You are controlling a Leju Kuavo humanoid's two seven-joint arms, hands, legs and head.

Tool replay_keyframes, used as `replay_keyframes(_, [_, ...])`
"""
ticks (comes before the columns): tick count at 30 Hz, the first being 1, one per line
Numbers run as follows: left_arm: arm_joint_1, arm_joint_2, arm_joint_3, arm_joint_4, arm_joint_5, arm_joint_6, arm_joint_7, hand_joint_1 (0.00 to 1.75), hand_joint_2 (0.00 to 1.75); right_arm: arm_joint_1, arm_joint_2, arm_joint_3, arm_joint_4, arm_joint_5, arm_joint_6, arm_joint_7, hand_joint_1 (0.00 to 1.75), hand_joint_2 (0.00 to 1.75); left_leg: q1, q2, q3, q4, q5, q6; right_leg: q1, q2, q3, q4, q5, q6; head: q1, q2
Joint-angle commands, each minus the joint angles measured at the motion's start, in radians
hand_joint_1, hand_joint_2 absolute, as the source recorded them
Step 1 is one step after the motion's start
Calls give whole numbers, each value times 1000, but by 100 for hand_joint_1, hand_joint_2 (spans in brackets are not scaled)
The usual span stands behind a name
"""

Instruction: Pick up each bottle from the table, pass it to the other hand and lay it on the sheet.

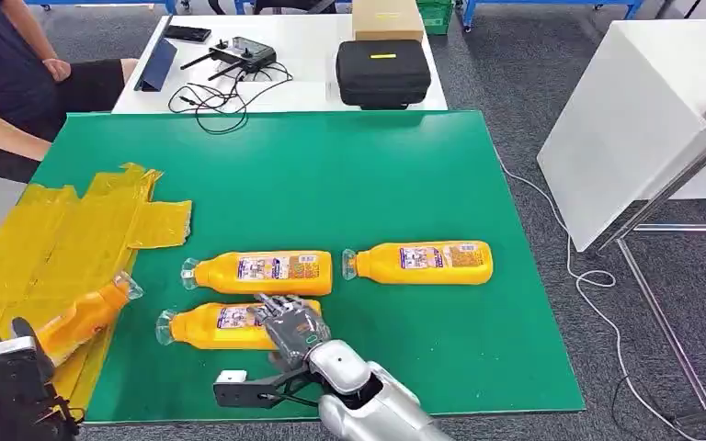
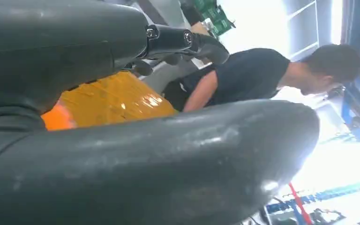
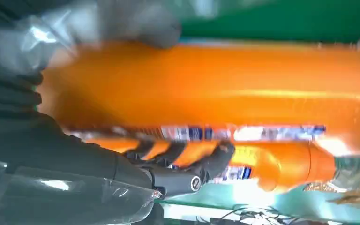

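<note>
In the head view, the green desk (image 1: 377, 175) carries three orange bottles lying on their sides, caps toward the robot's left, which makes them easy to reach from the front edge. The far-right bottle (image 1: 420, 262) lies apart from the others; the middle bottle (image 1: 259, 272) lies just behind the nearest bottle (image 1: 204, 327). The right hand (image 1: 290, 323) rests on top of the nearest bottle at its label end, fingers laid over the body, so I judge it is taking a grasp, but the bottle is not lifted from the desk. At the robot's left lies the yellow sheet (image 1: 64, 230), the place for delivery, and the left hand (image 1: 7, 360) is low over its near edge, open beside a fourth bottle (image 1: 87, 315) whose cap end points toward the green surface; probably this one has already been laid down. A person (image 1: 18, 83) sits behind the sheet. In the left wrist view, the left hand's thick thumb (image 2: 145, 164) and dark fingers (image 2: 187, 42) stand open, with a bit of orange surface beyond them, which fits with that bottle having been let go, and the yellow sheet (image 2: 117, 101) lies close beyond it. In the right wrist view, the dark fingers (image 3: 187, 164) of the right hand curl around the orange body beside its label, touching it, with the second bottle just beyond; the picture is blurred, so how firm the hold is I cannot tell.
</note>
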Motion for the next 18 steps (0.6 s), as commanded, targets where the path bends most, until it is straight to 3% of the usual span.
replay_keyframes(1, [-60, 2, -56, 36, 43, -10, 6, 0, 0, -34, -9, -21, 99, 5, 64, 12, 175, 175, 0, -5, 3, -2, 0, 1, 1, -7, 5, -2, -2, 1, 0, 0])
replay_keyframes(12, [-66, 20, -99, 35, 97, 4, 6, 0, 0, -58, 3, 3, 123, 25, 149, 17, 175, 175, 0, -3, 4, -2, 1, 0, 1, -5, 5, -2, -1, 0, 0, 0])
replay_keyframes(13, [-66, 22, -103, 35, 104, 7, 6, 0, 0, -59, 3, 5, 126, 25, 158, 17, 140, 175, 0, -3, 4, -1, 1, 0, 0, -4, 4, -1, 0, 0, 0, 0])
replay_keyframes(14, [-66, 22, -103, 35, 104, 7, 6, 0, 0, -59, 3, 5, 126, 25, 158, 17, 140, 175, 0, -3, 5, -2, 0, 0, 0, -5, 5, -2, -1, 0, 0, 0])
replay_keyframes(15, [-66, 23, -105, 33, 113, 4, 6, 0, 0, -60, 3, 7, 128, 27, 166, 20, 7, 175, 0, -2, 5, -1, 0, 0, 1, -4, 5, -2, 0, 0, 0, 0])
replay_keyframes(18, [-66, 24, -109, 32, 115, 5, 6, 0, 0, -61, 3, 6, 129, 26, 170, 22, 0, 175, 0, -3, 6, -2, 0, 0, 1, -4, 6, -2, 0, 0, 0, 0])
